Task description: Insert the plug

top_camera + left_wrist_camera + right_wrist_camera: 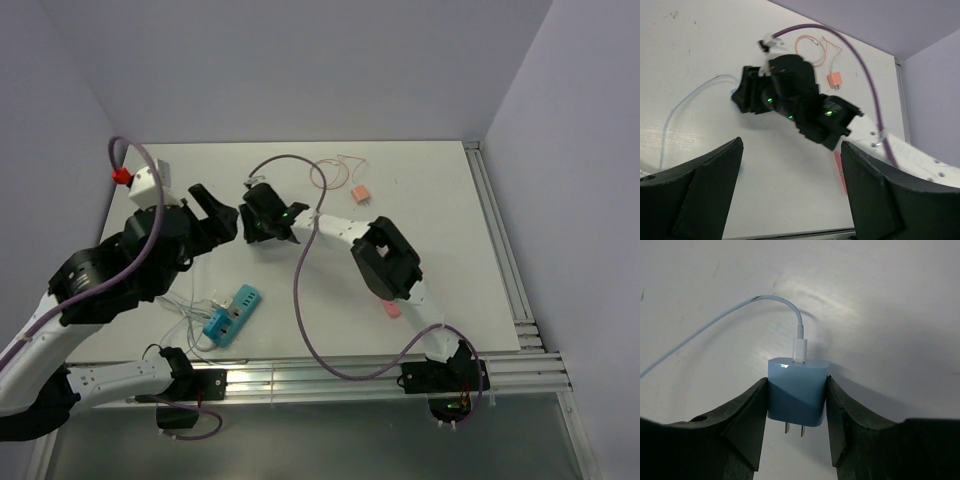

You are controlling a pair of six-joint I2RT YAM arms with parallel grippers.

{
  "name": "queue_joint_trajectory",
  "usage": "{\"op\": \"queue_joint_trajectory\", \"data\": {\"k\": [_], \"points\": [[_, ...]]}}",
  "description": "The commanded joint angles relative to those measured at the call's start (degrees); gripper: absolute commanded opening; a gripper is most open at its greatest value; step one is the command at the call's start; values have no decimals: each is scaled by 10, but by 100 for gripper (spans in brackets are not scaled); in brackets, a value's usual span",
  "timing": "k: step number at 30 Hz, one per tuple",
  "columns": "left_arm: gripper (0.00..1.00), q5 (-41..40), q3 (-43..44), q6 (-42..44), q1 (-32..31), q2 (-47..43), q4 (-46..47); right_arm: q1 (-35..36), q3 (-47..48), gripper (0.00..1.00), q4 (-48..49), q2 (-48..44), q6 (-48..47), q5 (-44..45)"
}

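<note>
Right gripper (797,390) clamps blue plug (797,402) by both sides, 2 prongs (788,428) free.

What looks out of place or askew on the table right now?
Nothing looks damaged or spilled. The blue charger sits square in the right hand, cable attached. The power strip lies slanted at the near left; an orange connector with loose wires lies stray at the far side.

Robotics lab test cell: white tabletop (450,220) boxed by plain lavender walls (300,70), aluminium extrusion rails (280,380) along near, right edges, purple cable (298,300) looping across.
</note>
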Motion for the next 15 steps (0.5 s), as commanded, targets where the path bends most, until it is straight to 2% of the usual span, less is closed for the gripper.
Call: {"op": "queue_joint_trajectory", "data": {"k": [1,6,12,15], "points": [[84,4,39,16,5,29,-6,-56,-48,0,104,-123,7,-1],[83,54,49,41,51,40,28,-100,-113,0,104,-211,-14,-10],[79,197,25,78,158,75,73,-168,-189,0,111,-325,-42,-32],[79,262,20,100,200,84,89,-194,-221,0,101,-382,-103,-129]]}}
